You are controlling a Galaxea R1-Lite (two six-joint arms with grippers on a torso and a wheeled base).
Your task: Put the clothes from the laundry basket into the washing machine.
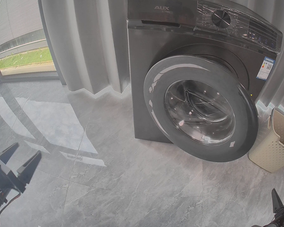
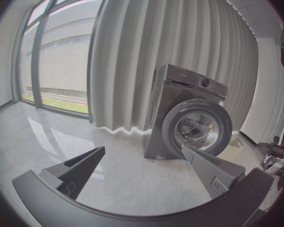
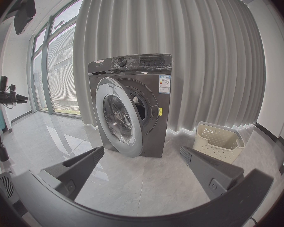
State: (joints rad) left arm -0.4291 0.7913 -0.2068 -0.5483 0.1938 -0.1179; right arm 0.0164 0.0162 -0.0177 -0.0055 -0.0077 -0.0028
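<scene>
- washing machine (image 1: 154,89): dark grey front-loader on the floor, back to the curtain, ahead of you and a bit to the right. control panel on top is under clear film.
- door (image 1: 200,111): round w/ glass centre, swung open on its left hinge. drum mouth (image 1: 224,63) shows behind the door's upper right edge.
- laundry basket (image 1: 268,148): cream perforated plastic, upright on the floor near the machine's right side, not touching it, close to the curtain. your right wrist cam looks in at its pierced walls.
- left gripper (image 1: 27,148): low on your left over bare tile, well apart from the machine. fingers spread wide, only floor between them.
- right gripper (image 1: 282,185): low on your right, near the basket's near side. fingers wide as well, nothing held.
- floor (image 1: 116,180): large grey stone-look tiles w/ thin grout lines, glossy. bright window patches and reflections lie across the left part, and the machine's base mirrors faintly in it.
- curtain (image 1: 85,32): pale, pleated, full length, running along the back behind machine and basket. its hem sits wavy on the tile.
- window (image 1: 19,32): tall glazing at far left w/ dark frames. outside you see a grass strip and a grey ribbed bldg.
- wall (image 3: 271,104): plain white at the room's right side, dark skirting along its foot, meeting the curtain's end past the basket.
</scene>
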